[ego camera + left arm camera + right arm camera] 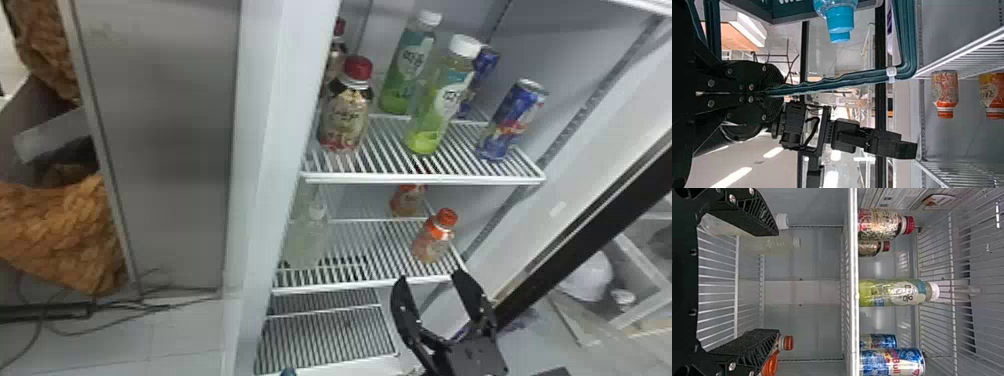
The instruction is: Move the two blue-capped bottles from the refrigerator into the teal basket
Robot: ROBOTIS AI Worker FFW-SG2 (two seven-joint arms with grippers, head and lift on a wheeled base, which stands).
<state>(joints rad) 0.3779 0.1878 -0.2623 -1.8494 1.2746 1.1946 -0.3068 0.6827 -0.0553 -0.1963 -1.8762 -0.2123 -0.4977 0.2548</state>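
My right gripper [429,285] stands open in front of the refrigerator, beside the middle shelf. In the right wrist view that gripper [778,282] has its fingers spread with nothing held between them. In the left wrist view my left gripper [766,93] is shut on the handle [844,80] of the teal basket [789,13]. One blue-capped bottle [840,17] stands at the basket, its cap past the rim, with a second blue cap [839,37] right behind it. A blue tip [288,372] pokes in at the head view's bottom edge.
The upper shelf [425,178] bears red-capped bottles [346,112], white-capped green bottles [440,100] and blue cans [512,120]. On the middle shelf [370,285] are orange-capped bottles [432,242] at the right and pale white-capped ones [307,240] at the left. The refrigerator's side wall [270,150] rises at left.
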